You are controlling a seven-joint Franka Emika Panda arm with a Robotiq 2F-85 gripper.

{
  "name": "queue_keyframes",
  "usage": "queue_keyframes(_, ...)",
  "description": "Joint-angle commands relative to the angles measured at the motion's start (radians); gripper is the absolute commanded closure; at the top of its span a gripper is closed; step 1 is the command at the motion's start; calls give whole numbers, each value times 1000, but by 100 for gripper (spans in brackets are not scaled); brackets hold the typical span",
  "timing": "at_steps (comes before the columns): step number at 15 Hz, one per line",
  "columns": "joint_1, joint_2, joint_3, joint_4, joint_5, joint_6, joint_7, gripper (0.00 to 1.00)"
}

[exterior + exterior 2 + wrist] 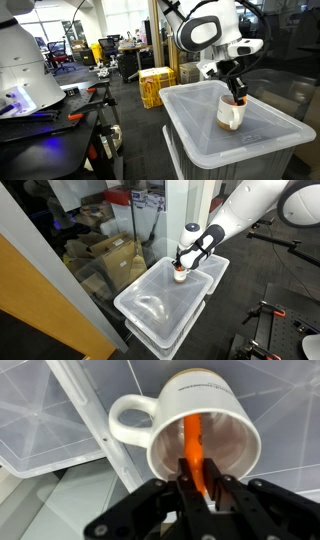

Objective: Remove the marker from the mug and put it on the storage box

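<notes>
The cream-white mug [205, 422] stands on the lid of the translucent storage box [265, 130], near its far edge. It also shows in both exterior views [231, 115] [179, 276]. The orange marker [192, 445] stands in the mug, its upper end between my fingers. My gripper [197, 482] is straight above the mug's mouth and shut on the marker. It shows in both exterior views [236, 96] [182, 264]. The marker's lower end is inside the mug.
The storage box [165, 305] sits stacked on another bin. Yellow crates [155, 86] stand on the floor behind it. A workbench with tools [55, 115] is to one side. Cardboard boxes [110, 255] lie behind a glass wall.
</notes>
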Motion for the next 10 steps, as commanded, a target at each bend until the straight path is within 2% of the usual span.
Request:
queue_keyframes(1, 33, 12, -32, 25, 12, -37, 42, 96)
queue_keyframes(10, 126, -29, -108, -73, 5, 31, 109, 95)
